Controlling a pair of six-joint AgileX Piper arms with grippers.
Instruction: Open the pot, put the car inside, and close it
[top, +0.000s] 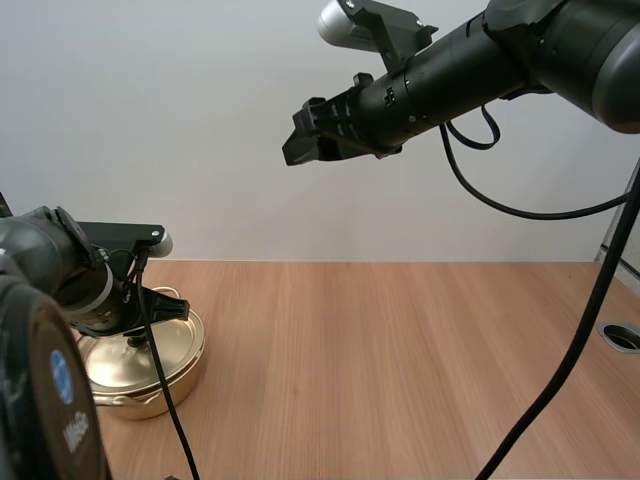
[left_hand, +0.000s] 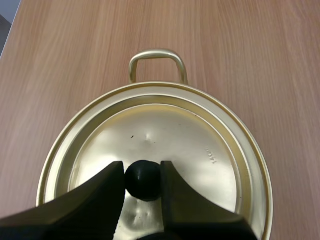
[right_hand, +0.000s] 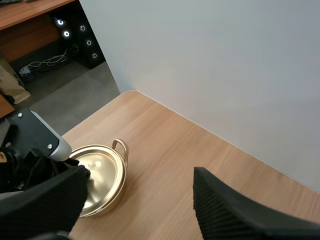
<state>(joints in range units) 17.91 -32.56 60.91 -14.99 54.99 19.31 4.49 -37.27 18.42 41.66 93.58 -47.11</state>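
Observation:
A gold pot (top: 150, 385) stands at the table's near left with its gold lid (left_hand: 190, 145) on it. My left gripper (left_hand: 142, 171) is down on the lid, its two black fingers pressed against either side of the black knob (left_hand: 143, 180). In the high view the left gripper (top: 135, 338) sits over the lid's middle. My right gripper (top: 298, 135) hangs high in the air above the table's middle, far from the pot. In the right wrist view the right gripper (right_hand: 140, 185) stands open with nothing between its fingers, and the pot (right_hand: 112, 197) lies far below.
The wooden table (top: 400, 360) stretches bare to the right of the pot. One looped pot handle (left_hand: 157, 54) points away from my left gripper. A round cable hole (top: 622, 336) sits at the table's right edge.

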